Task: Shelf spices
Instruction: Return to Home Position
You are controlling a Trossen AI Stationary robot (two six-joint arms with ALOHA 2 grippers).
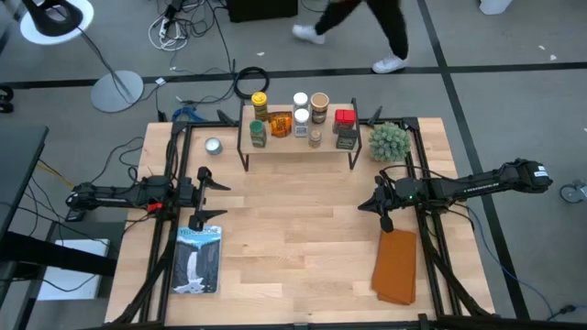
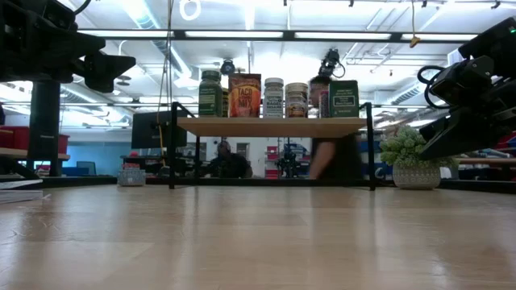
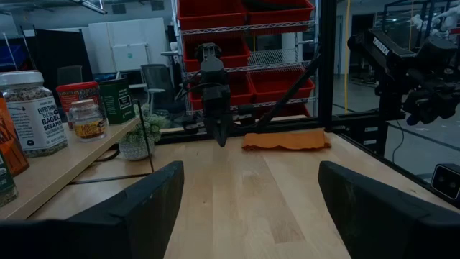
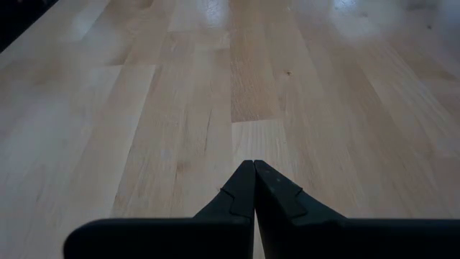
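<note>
- a light wooden table (image 1: 293,243) seen from above, with one dark robot arm reaching in from each side.
- the shelf (image 1: 286,148), a low light-wood board on thin black legs, stands at the middle of the table's far edge.
- the spices (image 1: 300,117), about nine small containers, all stand upright on top of the shelf, packed close together.
- among them, a jar with a yellow lid (image 1: 260,99) is at the back left with an orange packet (image 1: 280,122) just in front of it. a red tin (image 1: 344,116) and a dark box (image 1: 347,137) are at the right end.
- the left gripper (image 1: 217,195) hangs above the left part of the table, pointing toward the middle. its fingers (image 3: 144,208) are spread wide with nothing between them.
- the right gripper (image 1: 365,205) hangs above the right part of the table, pointing toward the middle. its fingertips (image 4: 244,188) are pressed together into a point over bare wood, holding nothing.
- a spiky green plant (image 1: 388,140) sits just right of the shelf, and a small round silver tin (image 1: 214,146) sits just left of it.
- a magazine (image 1: 197,258) lies flat near the left arm, and a folded orange cloth (image 1: 396,266) lies near the right arm.
- beyond the table, a dark blurred shape with white shoes is probably a person (image 1: 362,23) walking past.
</note>
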